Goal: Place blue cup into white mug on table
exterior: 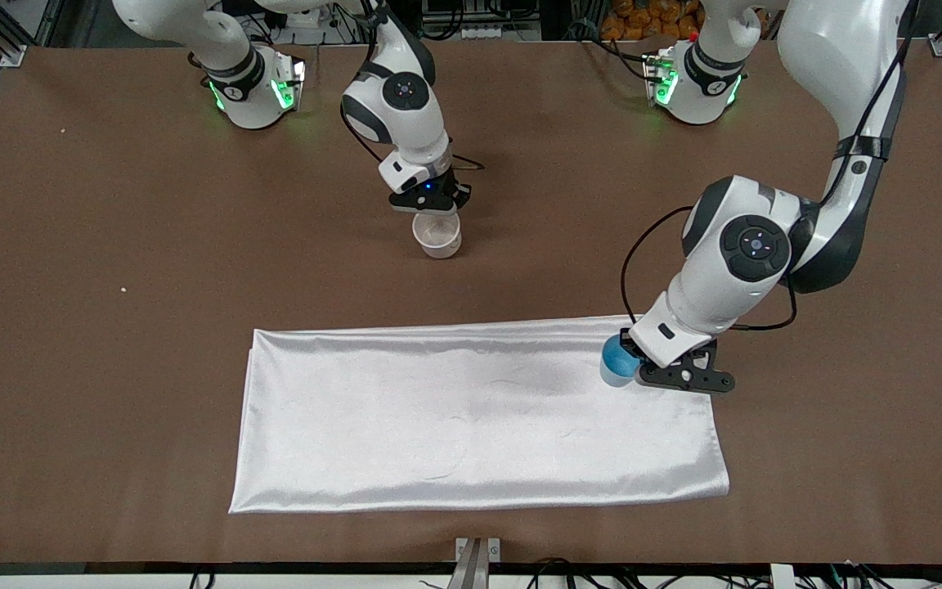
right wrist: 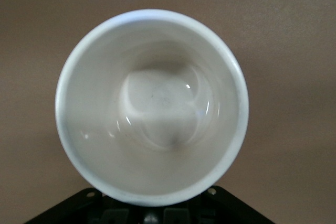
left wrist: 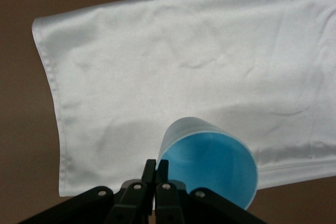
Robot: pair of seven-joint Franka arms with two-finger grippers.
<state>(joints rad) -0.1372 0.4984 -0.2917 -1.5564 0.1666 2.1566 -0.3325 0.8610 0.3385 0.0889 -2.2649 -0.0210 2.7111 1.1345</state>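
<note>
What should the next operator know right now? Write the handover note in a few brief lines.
Left gripper: shut on the rim of the blue cup, over the edge of the white cloth at the left arm's end.
Right gripper: shut at the white mug, by its rim on the side toward the arms' bases; the mug is upright, empty, farther from the front camera than the cloth.
Done: both things gripped.
Left: bring the cup over the mug, lower it in, release.

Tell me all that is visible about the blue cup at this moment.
The blue cup is small, round, handleless, bright blue inside with a paler outside, looking like thin plastic. It is empty and seems tilted. The left gripper is shut on its rim, fingers pinching the wall. It is over the white cloth, near the cloth's edge toward the left arm's end of the table. Whether it touches the cloth is unclear.
</note>
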